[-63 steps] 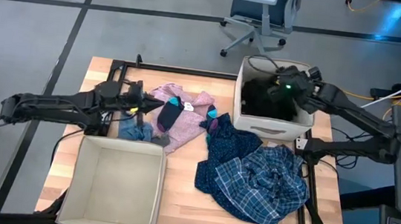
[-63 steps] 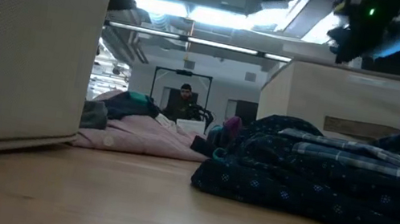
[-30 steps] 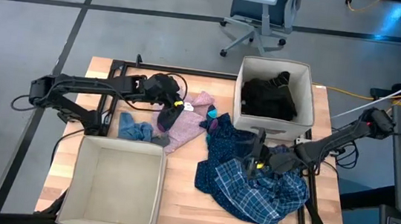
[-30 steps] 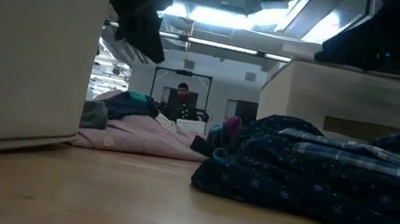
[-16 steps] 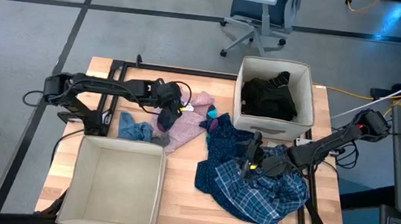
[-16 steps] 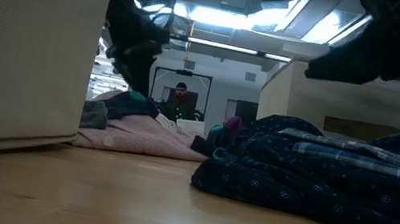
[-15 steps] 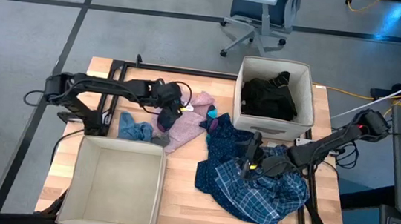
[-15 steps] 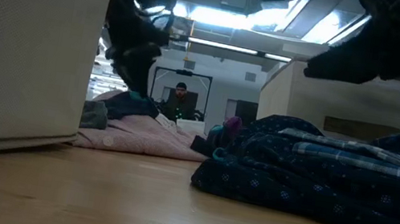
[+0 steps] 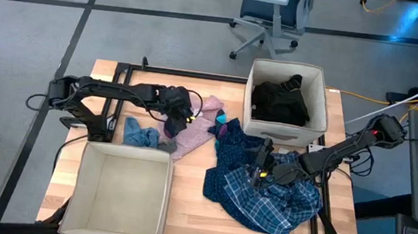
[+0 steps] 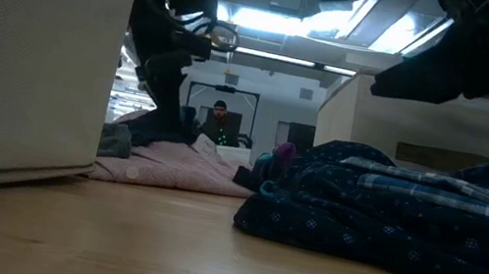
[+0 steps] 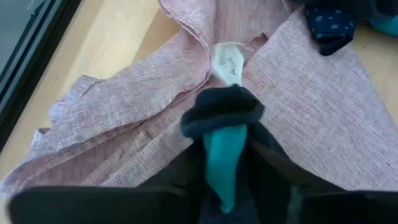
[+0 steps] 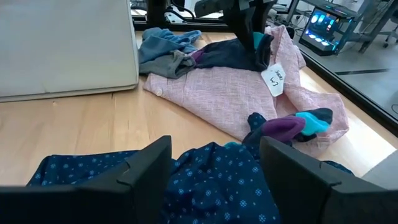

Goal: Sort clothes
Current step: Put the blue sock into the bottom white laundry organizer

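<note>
A pink patterned top (image 9: 194, 129) lies spread on the table's far middle, with a white tag (image 11: 228, 61) on it. A teal sock with a dark cuff (image 11: 222, 134) lies partly on the top. My left gripper (image 9: 180, 114) is a little above the top and shut on this sock. A blue-white plaid shirt (image 9: 271, 194) lies bunched at the near right. My right gripper (image 12: 214, 168) is open just above its dark blue dotted part (image 12: 211, 193); I cannot tell whether it touches. A small blue denim item (image 9: 139, 135) lies beside the pink top. My left gripper pinches the sock's teal part (image 11: 219, 163) between its two fingers, just behind the dark cuff (image 11: 224, 109). The fingers come from above, slanting down from the table's left. The cuff bunches up in front of the fingers, and the sock rests partly on the pink top.
A beige bin (image 9: 315, 128) at the far right holds black pieces (image 9: 279, 101). A second beige bin (image 9: 85, 197) stands at the near left. A purple and teal sock (image 12: 292, 126) lies on the pink top's right edge. An office chair (image 9: 270, 14) stands beyond the table.
My left gripper has gone down from above the pink top, a little to the right, to the teal sock. The sock stays partly on the top.
</note>
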Robot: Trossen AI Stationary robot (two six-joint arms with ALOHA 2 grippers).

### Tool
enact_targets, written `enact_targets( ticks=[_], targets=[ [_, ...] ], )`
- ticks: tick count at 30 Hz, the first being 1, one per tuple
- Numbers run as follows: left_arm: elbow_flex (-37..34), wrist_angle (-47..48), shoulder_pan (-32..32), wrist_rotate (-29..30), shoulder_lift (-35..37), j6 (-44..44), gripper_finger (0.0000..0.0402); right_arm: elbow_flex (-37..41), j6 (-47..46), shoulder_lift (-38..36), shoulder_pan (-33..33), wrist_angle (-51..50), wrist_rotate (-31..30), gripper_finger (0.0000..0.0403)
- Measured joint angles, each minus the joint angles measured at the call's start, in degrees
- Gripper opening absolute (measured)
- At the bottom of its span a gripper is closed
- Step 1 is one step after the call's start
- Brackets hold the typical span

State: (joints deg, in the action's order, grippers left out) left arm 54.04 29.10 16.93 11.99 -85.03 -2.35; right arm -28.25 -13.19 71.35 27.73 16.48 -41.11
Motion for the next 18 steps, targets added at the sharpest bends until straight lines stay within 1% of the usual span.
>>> enact_targets(
  ticks=[5,6,11,14,18],
  targets=[
    [0.0,-0.1,-0.1,0.0,1.0,1.6,0.0021,0.0,0.0,0.0,0.0,0.0,-0.4,0.0244],
    [0.0,0.0,-0.2,0.0,1.2,1.9,0.0012,0.0,0.0,0.0,0.0,-0.1,-0.4,0.0244],
    [0.1,-1.5,-1.7,0.0,3.2,2.3,0.0009,0.0,0.0,0.0,0.0,-0.2,-0.4,0.0244],
    [1.8,-1.3,-3.3,0.0,5.5,1.7,0.0004,0.0,0.0,0.0,0.0,-0.4,-0.4,0.0244],
    [4.4,-1.2,-5.7,0.0,9.4,0.8,0.0009,0.0,0.0,0.0,0.0,-0.4,-0.4,0.0244]
  ],
)
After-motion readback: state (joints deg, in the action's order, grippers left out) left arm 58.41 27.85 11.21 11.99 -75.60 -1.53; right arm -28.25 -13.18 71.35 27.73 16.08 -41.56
